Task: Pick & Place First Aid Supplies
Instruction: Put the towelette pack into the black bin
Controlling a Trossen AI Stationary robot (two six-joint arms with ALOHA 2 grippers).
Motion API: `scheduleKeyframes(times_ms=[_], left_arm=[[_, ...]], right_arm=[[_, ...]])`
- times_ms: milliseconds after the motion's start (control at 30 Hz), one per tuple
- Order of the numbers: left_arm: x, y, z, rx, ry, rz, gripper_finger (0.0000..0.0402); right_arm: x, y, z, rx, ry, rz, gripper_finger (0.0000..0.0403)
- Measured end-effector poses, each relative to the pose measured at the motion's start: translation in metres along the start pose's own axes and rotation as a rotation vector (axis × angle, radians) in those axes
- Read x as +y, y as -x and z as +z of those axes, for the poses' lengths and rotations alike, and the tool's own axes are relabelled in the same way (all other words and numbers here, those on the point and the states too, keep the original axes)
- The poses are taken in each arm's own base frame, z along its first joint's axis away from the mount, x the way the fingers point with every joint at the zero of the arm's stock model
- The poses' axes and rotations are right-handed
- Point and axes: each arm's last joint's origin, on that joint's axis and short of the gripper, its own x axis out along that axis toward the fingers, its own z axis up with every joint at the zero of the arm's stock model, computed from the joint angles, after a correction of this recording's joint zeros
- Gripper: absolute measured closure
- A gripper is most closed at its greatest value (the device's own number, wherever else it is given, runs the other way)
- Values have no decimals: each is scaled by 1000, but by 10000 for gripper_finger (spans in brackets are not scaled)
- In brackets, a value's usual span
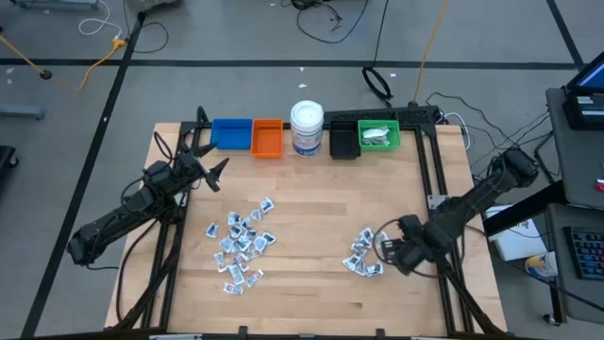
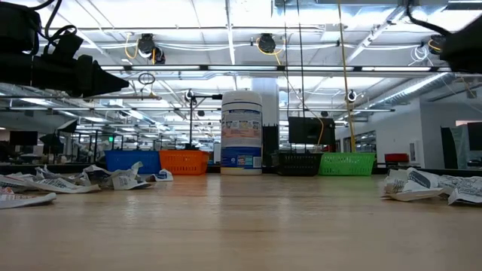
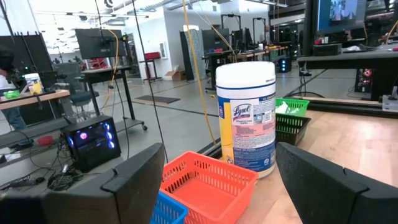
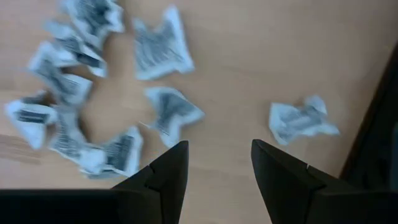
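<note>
1. The right end effector (image 4: 214, 163) hangs over the smaller pile of packets (image 1: 364, 253) at the near right of the worktop (image 1: 311, 217), its fingers parted and nothing between them.
2. The left end effector (image 1: 209, 168) hovers at the far left, wide open and empty, facing the bins.
3. A larger pile of packets (image 1: 241, 241) lies left of centre, well apart from the smaller pile.
4. Along the far edge stand a blue bin (image 1: 231, 133), an orange bin (image 1: 267, 138), a white jar (image 1: 307, 128), a black bin (image 1: 343, 142) and a green bin (image 1: 379, 135) with white packets inside.
</note>
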Motion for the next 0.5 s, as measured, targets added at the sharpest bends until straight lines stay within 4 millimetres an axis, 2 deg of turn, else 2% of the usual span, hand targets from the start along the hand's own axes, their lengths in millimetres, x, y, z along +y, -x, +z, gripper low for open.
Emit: scheduleKeyframes(times_ms=[300,500], left_arm=[[0,0,0,0,0,0,91],[0,0,0,0,0,0,91]], right_arm=[[-29,-15,-12,3,-73,-49,234],[-39,-36,-9,-2,-56,-74,234]])
